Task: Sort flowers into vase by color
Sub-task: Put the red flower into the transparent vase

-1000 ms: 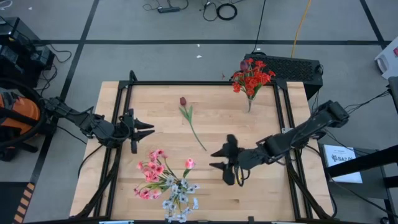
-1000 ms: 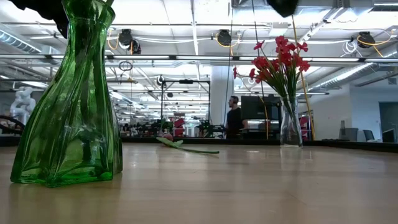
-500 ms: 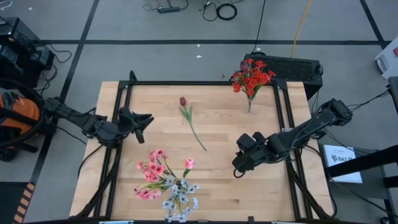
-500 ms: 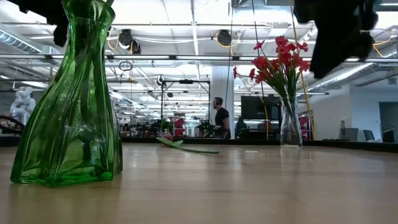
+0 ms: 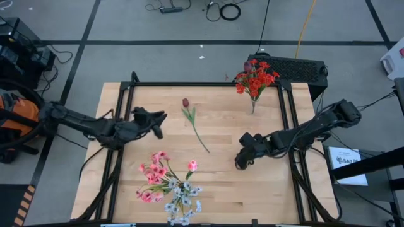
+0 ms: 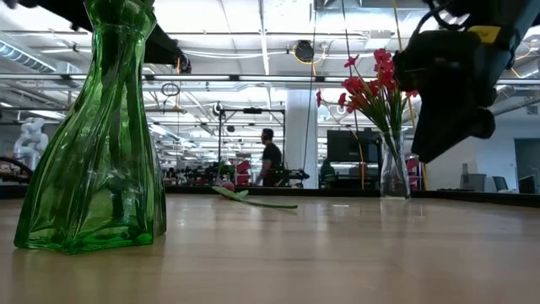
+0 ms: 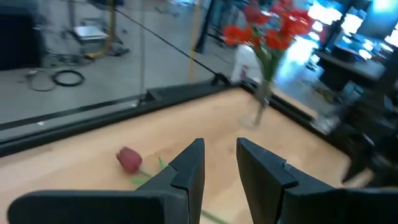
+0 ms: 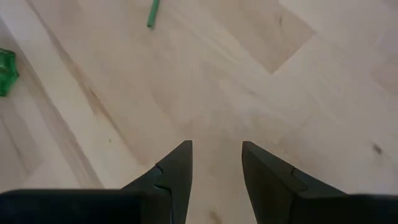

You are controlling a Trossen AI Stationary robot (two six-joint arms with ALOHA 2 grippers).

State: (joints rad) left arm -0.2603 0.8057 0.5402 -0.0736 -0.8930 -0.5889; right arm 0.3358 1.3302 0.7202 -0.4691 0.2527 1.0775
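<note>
A dark maroon tulip (image 5: 185, 102) lies flat on the wooden table, its green stem (image 5: 201, 139) running toward the near right. It also shows as tulip (image 7: 129, 160) in the left wrist view. Red flowers (image 5: 255, 77) stand in a clear vase (image 6: 393, 169) at the far right. Pink flowers (image 5: 153, 174) and whitish sprigs (image 5: 182, 203) stand in a green vase (image 6: 93, 143) at the near edge. My left gripper (image 5: 161, 118) hovers left of the tulip, narrowly open (image 7: 219, 152). My right gripper (image 5: 240, 162), open (image 8: 216, 152), points down over bare wood, right of the stem's end (image 8: 152, 14).
A black frame (image 5: 202, 84) runs along the table's far edge and sides. Bare wood lies between the tulip and the clear vase. A person (image 6: 271, 162) walks in the room behind. An orange device (image 5: 16, 116) and cables sit on the floor to the left.
My left gripper has reached toward the table's right, nearing the tulip. My right gripper has drawn back toward the right edge and tipped from level to pointing down. The flowers and vases have stayed put.
</note>
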